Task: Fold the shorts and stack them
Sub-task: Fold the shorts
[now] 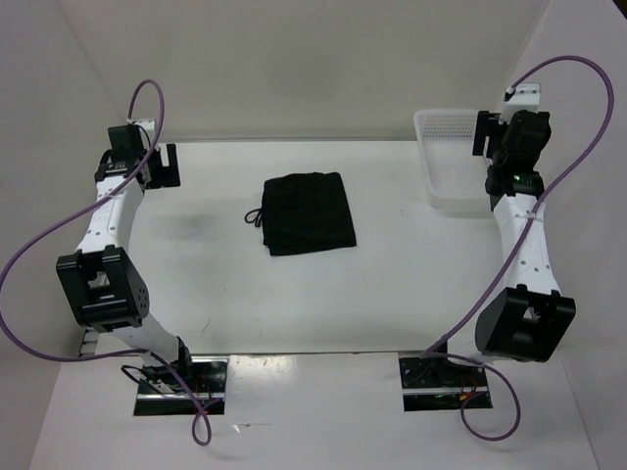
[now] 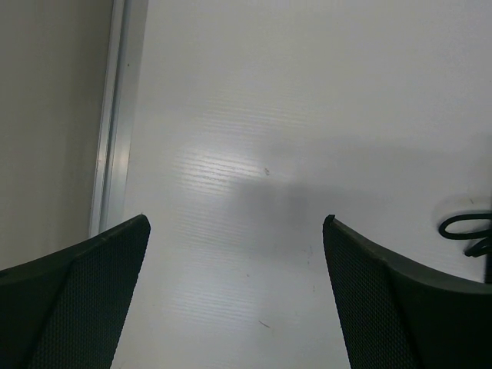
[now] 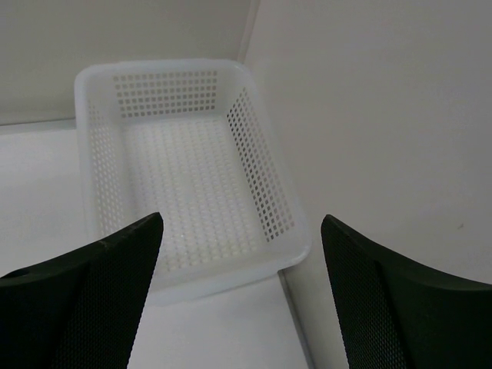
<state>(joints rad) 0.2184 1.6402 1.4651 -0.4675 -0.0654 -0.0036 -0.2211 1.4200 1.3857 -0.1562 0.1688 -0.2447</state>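
The black shorts [image 1: 310, 212] lie folded into a compact rectangle on the middle of the white table, with the thin drawstring [image 1: 255, 216] looping out at their left edge. The loop also shows at the right edge of the left wrist view [image 2: 469, 227]. My left gripper [image 1: 167, 164] is open and empty at the far left of the table, well apart from the shorts; its wrist view [image 2: 236, 221] shows bare table between the fingers. My right gripper [image 1: 482, 133] is open and empty above the near end of the white mesh basket [image 1: 443, 147]; it also shows in its wrist view [image 3: 242, 218].
The white mesh basket [image 3: 161, 68] stands at the far right corner against the white walls and holds nothing. White walls enclose the table at the back and both sides. A metal strip [image 2: 115, 115] runs along the left wall's base.
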